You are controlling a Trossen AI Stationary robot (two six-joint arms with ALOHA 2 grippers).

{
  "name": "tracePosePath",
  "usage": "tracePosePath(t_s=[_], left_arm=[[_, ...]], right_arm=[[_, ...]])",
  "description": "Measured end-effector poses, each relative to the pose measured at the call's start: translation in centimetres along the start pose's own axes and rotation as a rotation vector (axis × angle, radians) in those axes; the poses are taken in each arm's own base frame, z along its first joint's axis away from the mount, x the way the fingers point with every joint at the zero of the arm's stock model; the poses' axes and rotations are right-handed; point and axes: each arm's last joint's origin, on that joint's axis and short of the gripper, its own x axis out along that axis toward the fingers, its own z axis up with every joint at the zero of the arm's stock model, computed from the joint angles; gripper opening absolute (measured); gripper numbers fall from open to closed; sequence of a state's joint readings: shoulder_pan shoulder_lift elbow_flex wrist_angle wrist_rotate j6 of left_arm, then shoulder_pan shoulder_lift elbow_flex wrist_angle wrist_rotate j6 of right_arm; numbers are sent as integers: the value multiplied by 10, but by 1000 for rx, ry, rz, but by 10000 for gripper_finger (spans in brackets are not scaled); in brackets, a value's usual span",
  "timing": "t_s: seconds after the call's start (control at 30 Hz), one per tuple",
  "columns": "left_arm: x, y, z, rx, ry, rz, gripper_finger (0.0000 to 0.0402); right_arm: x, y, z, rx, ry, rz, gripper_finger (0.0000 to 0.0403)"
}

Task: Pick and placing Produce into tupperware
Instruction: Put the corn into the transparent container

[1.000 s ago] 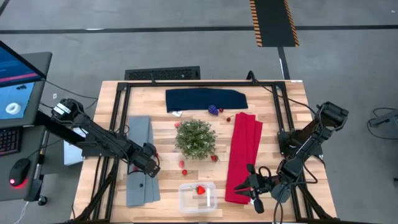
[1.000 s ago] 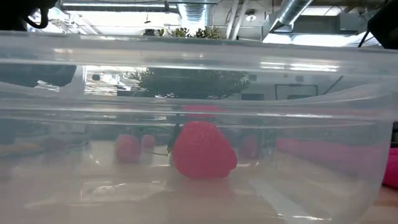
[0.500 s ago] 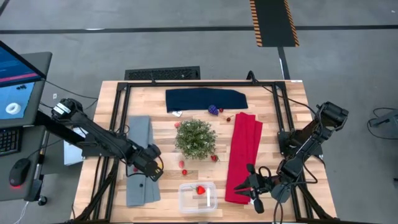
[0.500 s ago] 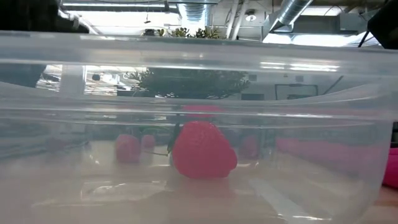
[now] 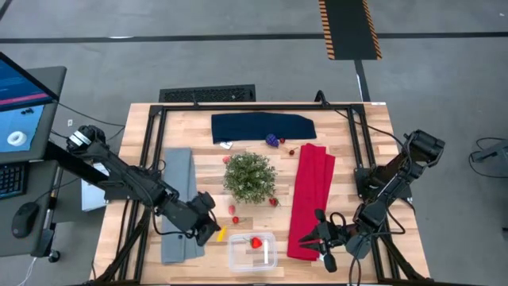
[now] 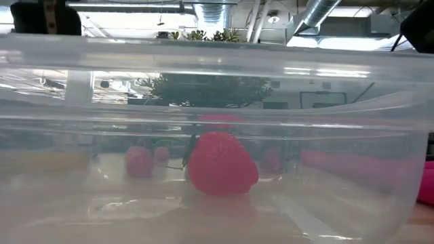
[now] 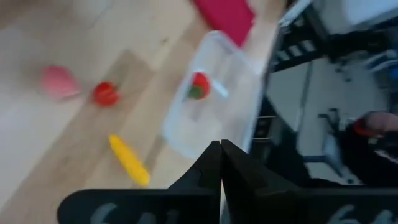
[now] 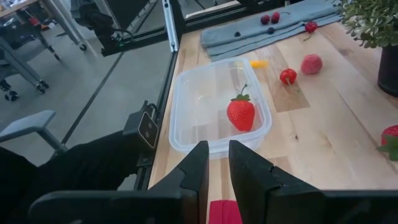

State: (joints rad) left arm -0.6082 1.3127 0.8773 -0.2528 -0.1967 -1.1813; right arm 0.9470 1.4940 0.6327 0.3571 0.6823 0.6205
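Note:
The clear tupperware (image 5: 236,256) stands near the table's front edge with one red strawberry (image 5: 255,242) lying on its floor (image 8: 241,114). My left gripper (image 5: 213,229) hovers shut just left of it, above the wood. A yellow piece (image 5: 221,233) lies on the table beside and below the fingertips (image 7: 129,160); I see no touch. Two red berries (image 5: 234,214) lie on the wood near the plant. A purple grape cluster (image 5: 272,141) lies by the navy cloth. My right gripper (image 5: 316,242) waits over the red cloth's near end, its fingers a narrow gap apart (image 8: 217,158), pointing at the tupperware.
A bushy potted plant (image 5: 250,176) stands mid-table, behind the tupperware. A grey cloth (image 5: 178,199) with small dark berries (image 8: 266,18) lies at the left, a red cloth (image 5: 311,195) at the right, a navy cloth (image 5: 262,127) at the back. Black frame rails (image 5: 147,159) line both sides.
My left gripper has risen and swung from over the grey cloth toward the table's near edge and the tupperware, tipping up, and has stayed shut. The yellow piece now shows on the wood beside its tips, where none showed before. The strawberry has not moved.

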Motion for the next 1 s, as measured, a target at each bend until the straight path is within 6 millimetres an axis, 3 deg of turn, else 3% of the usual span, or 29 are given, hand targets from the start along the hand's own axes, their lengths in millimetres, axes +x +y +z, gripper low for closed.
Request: tracePosePath(t_s=[0.27,0.47,0.7,0.87,1.0], left_arm=[[5,6,-10,18,78,62,0],[35,15,-30,27,163,158,13],[76,23,-50,42,280,149,114],[83,27,-56,46,258,186,186],[87,31,-61,42,270,223,204]], right_arm=[[0,0,0,0,0,0,85],[0,0,0,0,0,2,85],[0,0,0,8,0,2,85],[0,1,0,10,-2,3,85],[0,1,0,12,-3,4,85]])
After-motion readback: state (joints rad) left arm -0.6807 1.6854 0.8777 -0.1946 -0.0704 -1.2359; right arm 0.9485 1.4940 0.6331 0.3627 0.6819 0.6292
